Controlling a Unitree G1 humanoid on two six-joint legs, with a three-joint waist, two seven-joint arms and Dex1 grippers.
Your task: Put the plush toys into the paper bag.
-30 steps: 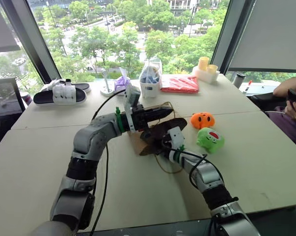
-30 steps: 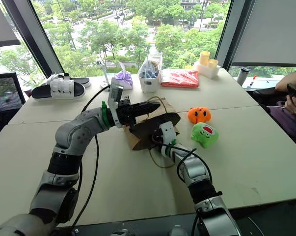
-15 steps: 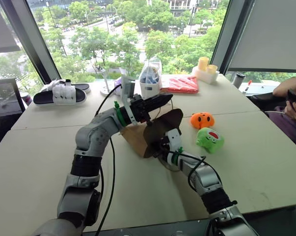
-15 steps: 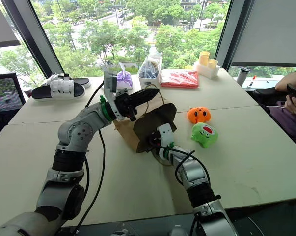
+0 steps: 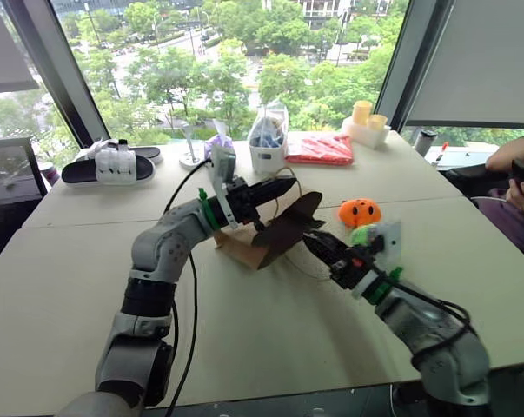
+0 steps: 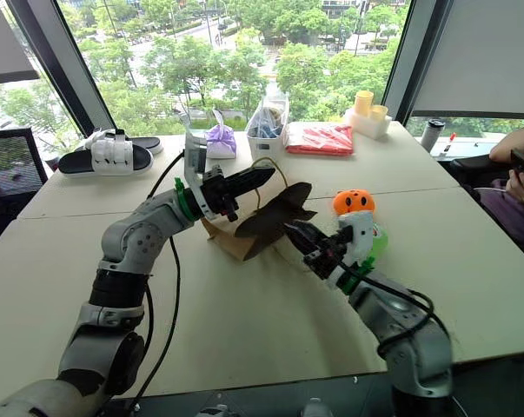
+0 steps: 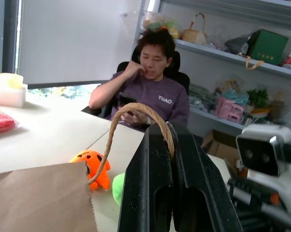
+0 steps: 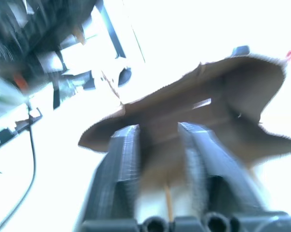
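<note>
The brown paper bag (image 5: 255,243) lies near the table's middle, its mouth flap (image 5: 289,228) lifted toward the right. My left gripper (image 5: 281,185) hovers above it, shut on the bag's twine handle (image 7: 135,109), which loops over the fingers. My right gripper (image 5: 314,242) hangs just right of the flap, open, with the bag's edge in front of its fingertips (image 8: 127,133) and nothing held. The orange plush toy (image 5: 359,211) sits on the table right of the bag. The green plush toy (image 6: 380,240) is partly hidden behind my right wrist.
At the table's far side are black-and-white sandals (image 5: 105,165), a white tub with a clear bag (image 5: 266,143), a red packet (image 5: 319,148) and yellow cups (image 5: 362,115). A person (image 7: 150,92) sits past the table's right edge.
My right gripper has let go of the bag's edge, opened and drawn back up and to the right. The bag's mouth is still raised. My left gripper still holds the handle.
</note>
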